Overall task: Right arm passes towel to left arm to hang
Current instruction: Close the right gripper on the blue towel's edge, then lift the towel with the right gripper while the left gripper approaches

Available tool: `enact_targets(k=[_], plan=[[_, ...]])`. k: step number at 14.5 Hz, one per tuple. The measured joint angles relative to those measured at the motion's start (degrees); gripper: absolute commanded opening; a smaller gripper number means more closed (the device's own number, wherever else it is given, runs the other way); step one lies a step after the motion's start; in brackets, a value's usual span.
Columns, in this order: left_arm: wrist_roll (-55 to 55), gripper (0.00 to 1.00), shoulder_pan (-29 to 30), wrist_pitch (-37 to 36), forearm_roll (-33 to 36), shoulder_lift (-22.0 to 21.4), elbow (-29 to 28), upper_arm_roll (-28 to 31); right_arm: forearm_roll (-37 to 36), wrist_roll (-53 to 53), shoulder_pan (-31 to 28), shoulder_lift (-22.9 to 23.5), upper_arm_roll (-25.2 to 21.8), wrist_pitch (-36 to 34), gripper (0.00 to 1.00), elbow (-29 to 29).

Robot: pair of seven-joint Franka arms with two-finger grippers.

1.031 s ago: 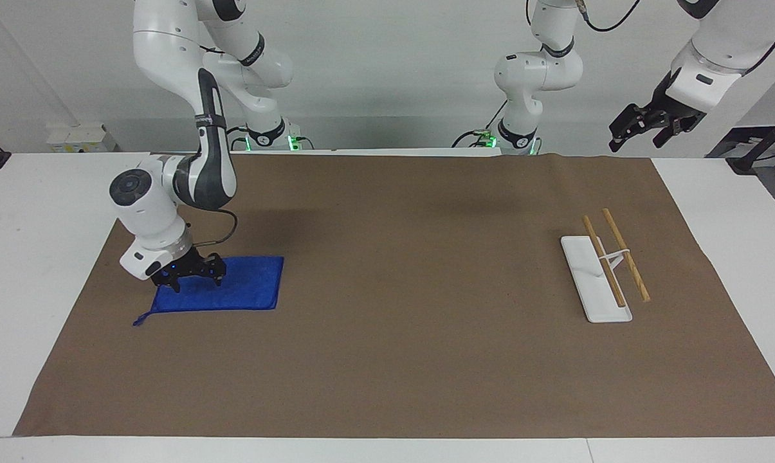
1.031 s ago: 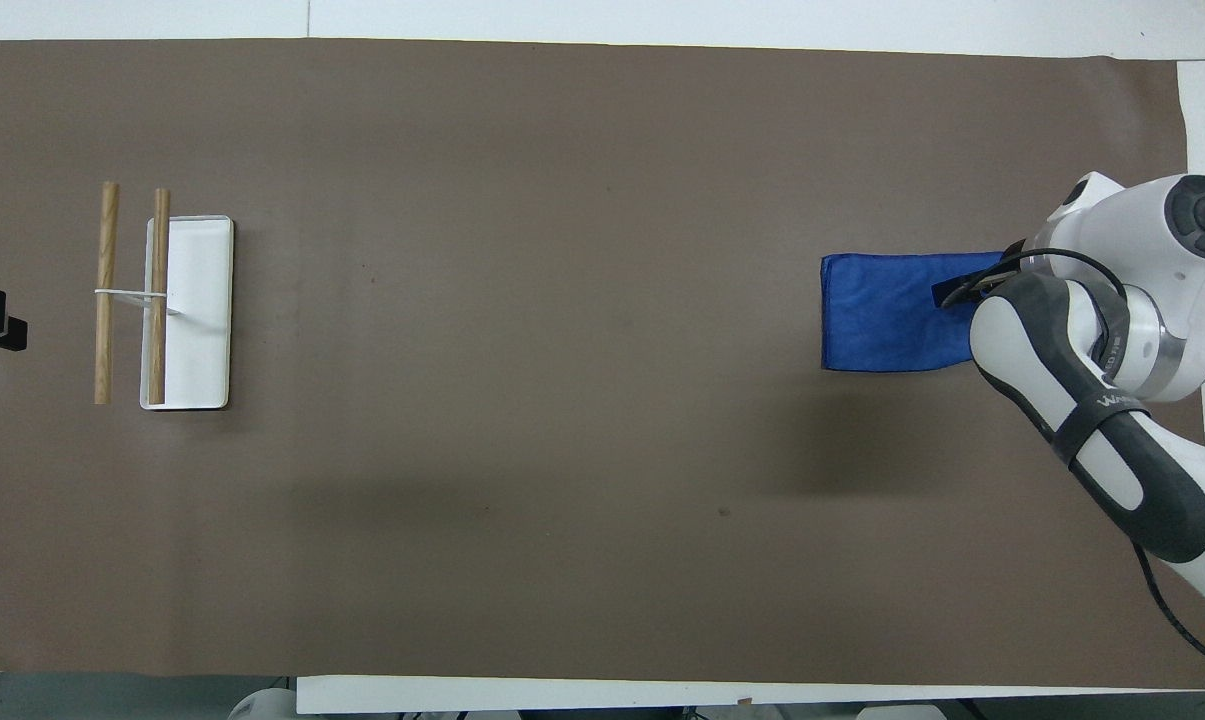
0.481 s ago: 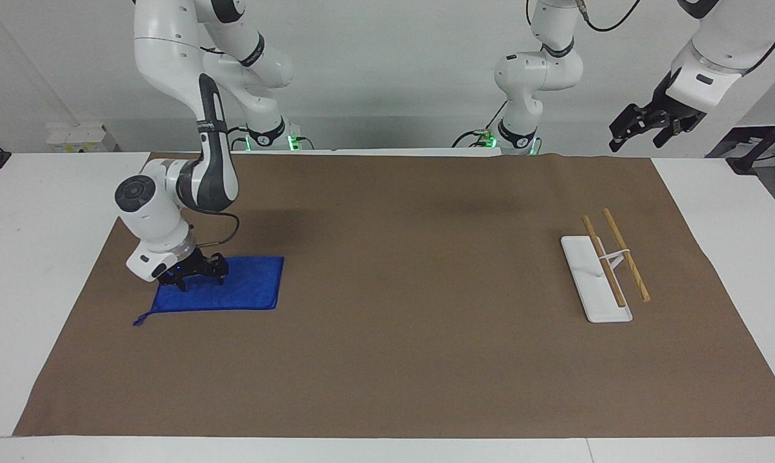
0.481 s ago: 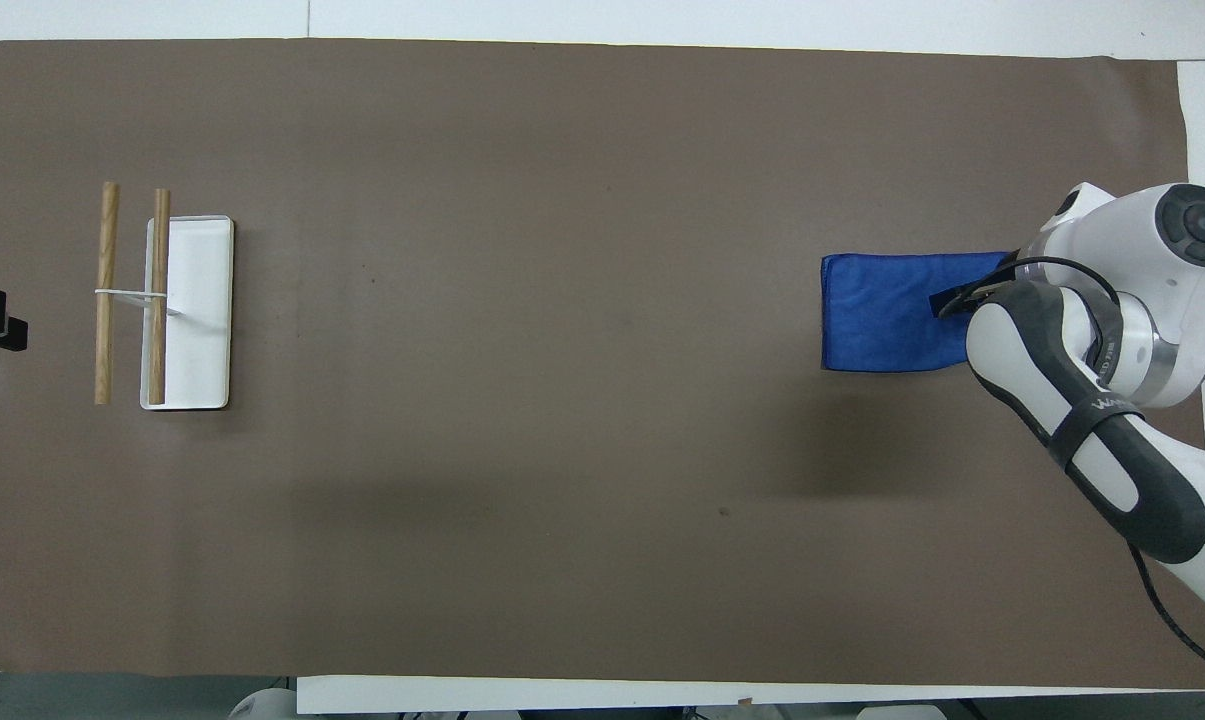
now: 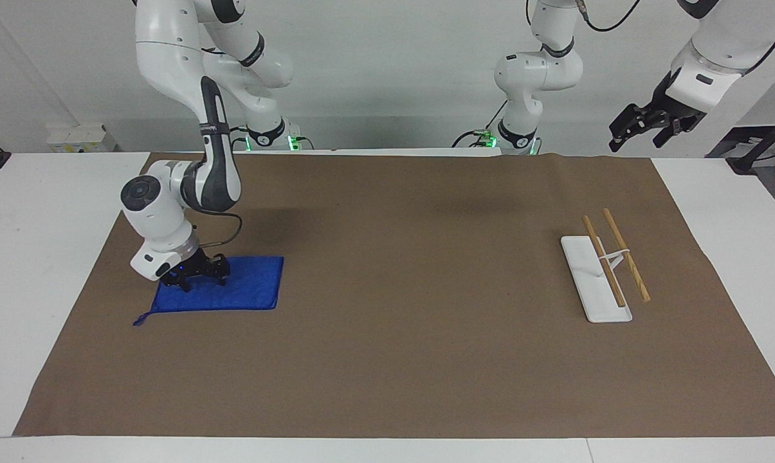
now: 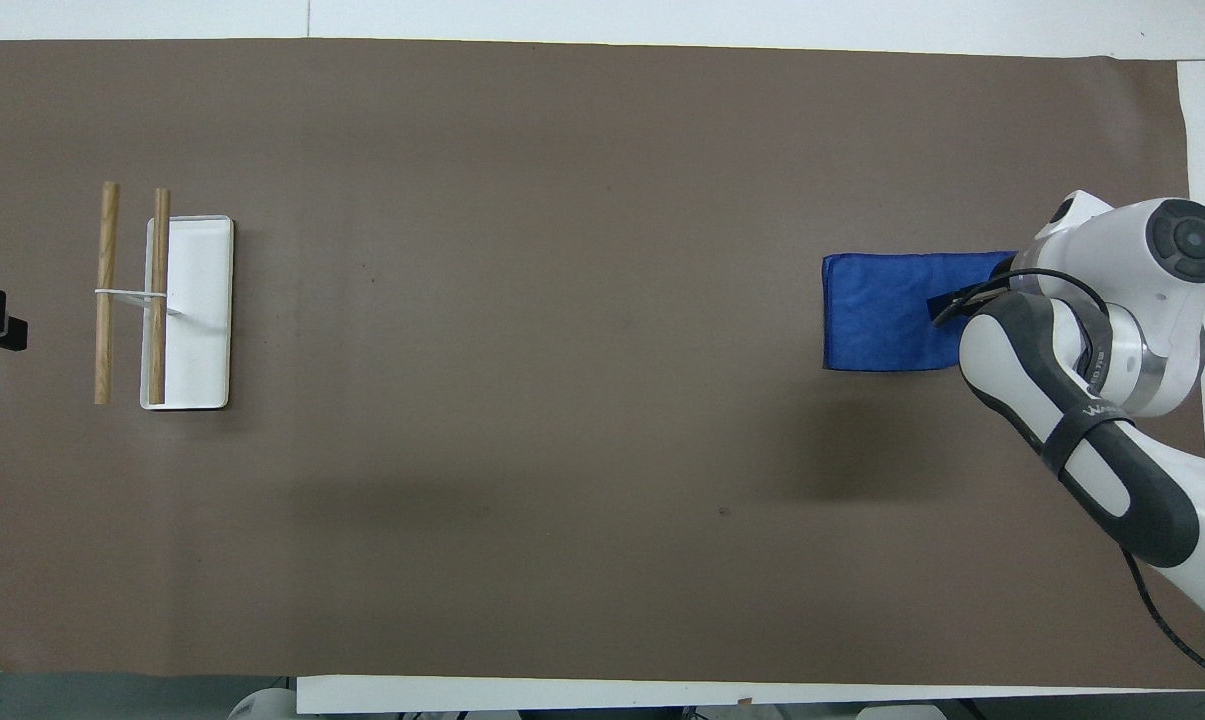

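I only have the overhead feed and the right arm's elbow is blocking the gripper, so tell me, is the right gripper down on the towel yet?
Observer: Yes. In the facing view the right gripper is down at the towel, at its end nearest the right arm's end of the table.
Operator: Is the towel lifted at all?
Observer: No, it lies flat on the brown mat, its corner loop trailing off the edge.
Operator: Where is the left gripper? I only see a black tip at my frame's edge.
Observer: The left gripper waits raised, over the edge of the mat at the left arm's end, just beyond the rack.
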Motion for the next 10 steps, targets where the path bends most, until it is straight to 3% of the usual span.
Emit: enact_targets(k=[6, 10], plan=[[0.0, 1.0, 0.0, 0.0, 0.0, 0.0, 0.0, 0.0, 2.16, -0.01, -0.26, -0.79, 0.16, -3.68, 0.0, 0.79], [-4.13, 1.0, -0.08, -0.08, 0.0, -0.25, -0.15, -0.14, 6.39, 2.21, -0.65, -1.13, 1.1, -18.18, 0.0, 7.0]])
